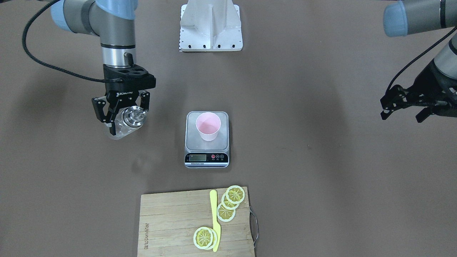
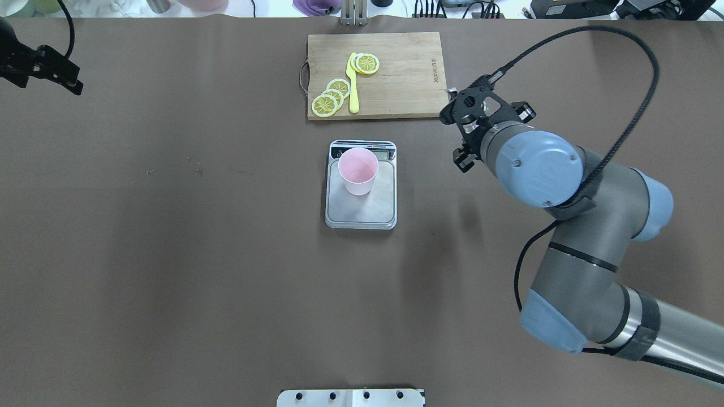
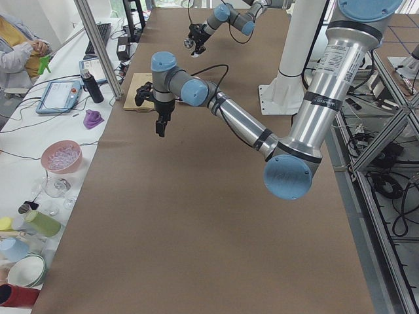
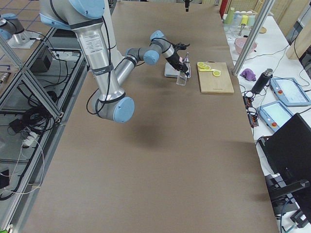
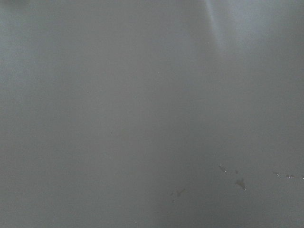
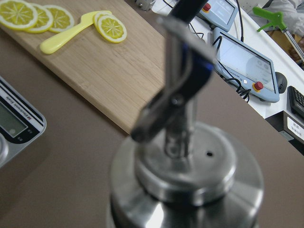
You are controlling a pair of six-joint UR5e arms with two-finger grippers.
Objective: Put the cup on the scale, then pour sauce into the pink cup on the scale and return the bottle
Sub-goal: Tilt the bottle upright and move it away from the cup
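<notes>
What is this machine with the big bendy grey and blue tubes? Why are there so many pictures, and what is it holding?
Those tubes are two robot arms, and each ends in a gripper with two fingers, like a pincer. The pictures all show one moment from different cameras: one across the table, one above and behind the robot, one at each end of the table, and one on each wrist. The right gripper is shut on a small glass bottle with a shiny metal cap; its wrist camera sees that cap very close. The left gripper is open and holds nothing, and its camera sees only blurry grey. On the brown table a pink cup stands on a silver kitchen scale. Nearby lies a wooden cutting board with lemon slices and a yellow knife.
</notes>
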